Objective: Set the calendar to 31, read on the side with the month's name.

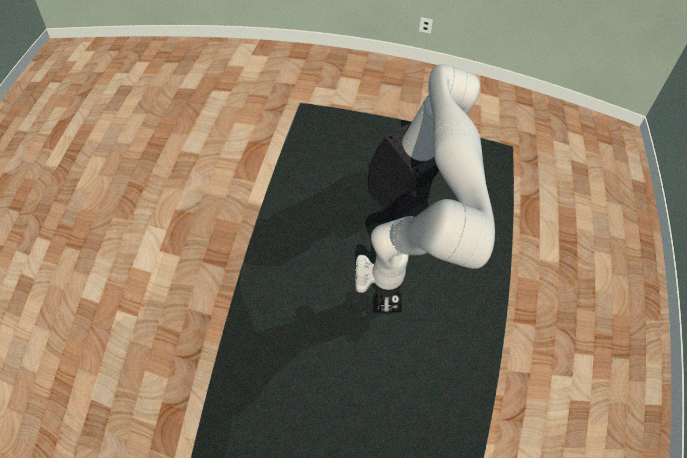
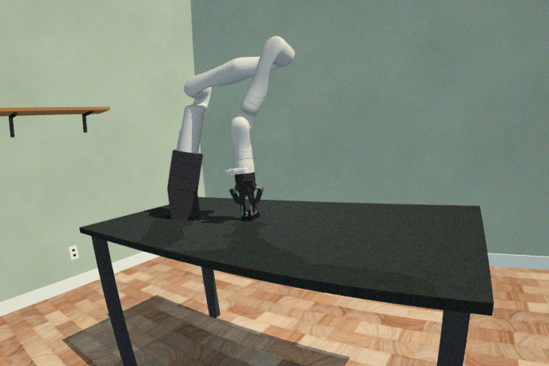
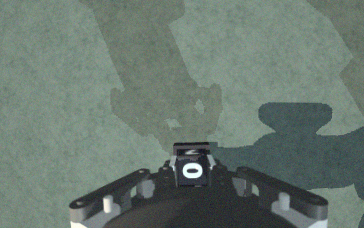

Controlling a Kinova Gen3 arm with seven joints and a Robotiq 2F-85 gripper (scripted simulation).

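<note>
My gripper (image 3: 192,163) points straight down at the dark table and is shut on a small black digit cube (image 3: 191,170). The cube's face toward the wrist camera shows a white 0. In the overhead view the cube (image 1: 387,302) sits under the wrist, with a 0 and another white mark on its visible faces. In the side view the gripper (image 2: 248,212) holds the cube (image 2: 249,213) at or just above the table top; I cannot tell whether it touches. The tray is in view, but I cannot make out the second cube.
The arm's dark base block (image 2: 184,183) stands behind and to the left of the gripper. The table's near edge (image 2: 283,280) is far from the gripper. A wall shelf (image 2: 45,111) hangs at the far left.
</note>
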